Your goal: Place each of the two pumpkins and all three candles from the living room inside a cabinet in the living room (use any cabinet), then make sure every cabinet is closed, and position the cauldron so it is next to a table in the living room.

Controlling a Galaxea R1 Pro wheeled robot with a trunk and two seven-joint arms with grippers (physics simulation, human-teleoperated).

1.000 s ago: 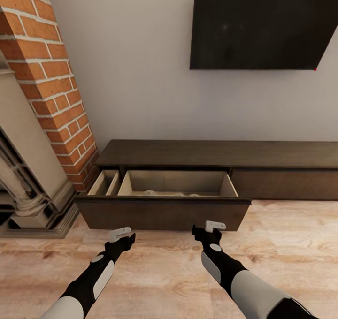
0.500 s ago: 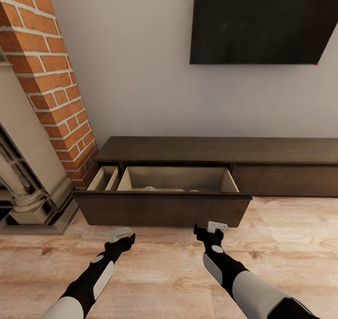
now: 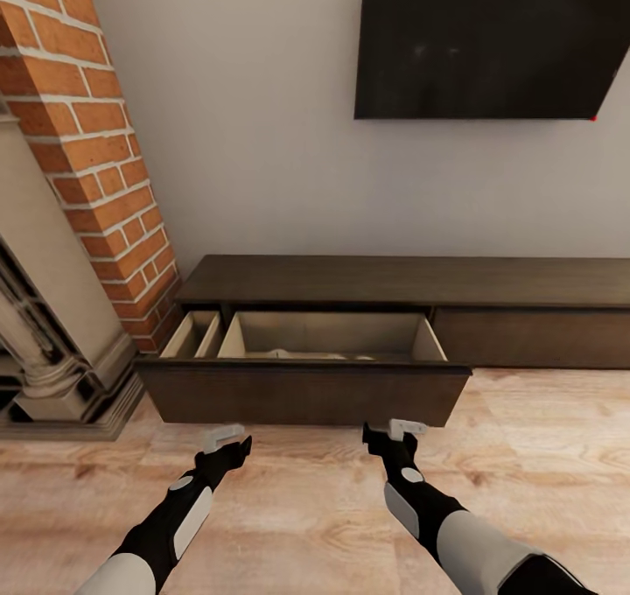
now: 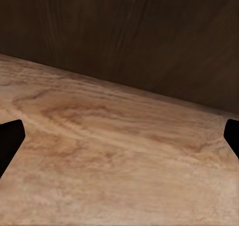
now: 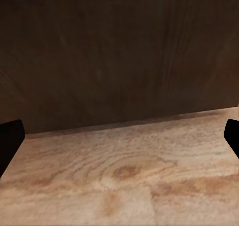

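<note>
The cabinet [image 3: 411,282] is a long, low dark-brown unit against the wall. Its left drawer [image 3: 306,394] is pulled out, showing a pale beige inside. A few pale lumps [image 3: 302,353] peek over the drawer front, and I cannot tell what they are. My left gripper [image 3: 226,442] hovers open above the floor just short of the drawer front. My right gripper [image 3: 399,430] is open too, close to the drawer front's right half. Both wrist views face dark wood [image 4: 129,31] [image 5: 119,51] with nothing between the fingertips [image 4: 10,141] [image 5: 10,138]. The pumpkins, cauldron and table are out of view.
A brick fireplace [image 3: 87,140] with a stone surround [image 3: 44,332] stands at the left, close to the drawer's left end. A dark TV [image 3: 490,39] hangs on the wall above the cabinet. Light wood plank floor [image 3: 542,455] stretches to the right.
The view has tilted slightly, shifting the whole picture. My right gripper has eased a little lower and to the right. The left gripper and the open drawer look unchanged.
</note>
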